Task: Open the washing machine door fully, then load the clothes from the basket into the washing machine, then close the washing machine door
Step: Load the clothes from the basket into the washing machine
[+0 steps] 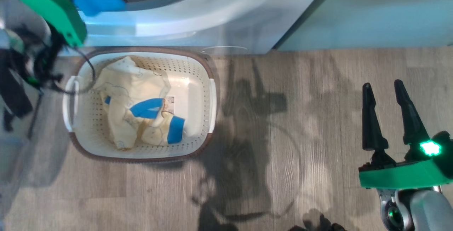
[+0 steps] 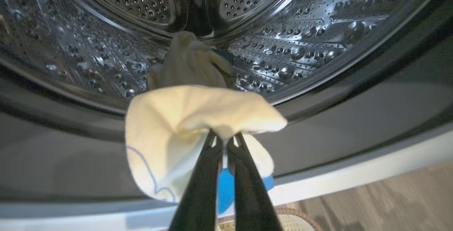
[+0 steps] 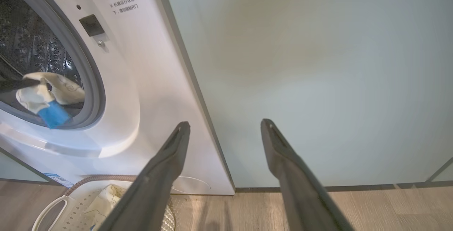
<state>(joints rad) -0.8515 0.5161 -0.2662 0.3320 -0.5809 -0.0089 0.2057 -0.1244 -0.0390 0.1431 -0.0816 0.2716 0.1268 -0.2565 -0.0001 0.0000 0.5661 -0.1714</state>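
Observation:
The washing machine (image 1: 219,15) stands with its mouth uncovered; the washing machine door is out of view. My left gripper (image 2: 224,139) is shut on a cream garment (image 2: 177,125) with a blue patch, holding it at the grey gasket (image 2: 354,107) in front of the steel drum (image 2: 300,43). Another cream piece (image 2: 191,61) lies deeper in the drum. The held garment (image 3: 49,98) hangs in the opening. More clothes (image 1: 131,107) lie in the basket (image 1: 208,100) on the floor below the machine. My right gripper (image 1: 382,84) is open and empty, well right of the basket.
My green left arm (image 1: 53,11) reaches over the basket's far left corner, with dark cables hanging beside it. A pale green cabinet (image 3: 318,82) stands right of the machine. Wooden floor (image 1: 283,135) lies between the basket and my right gripper.

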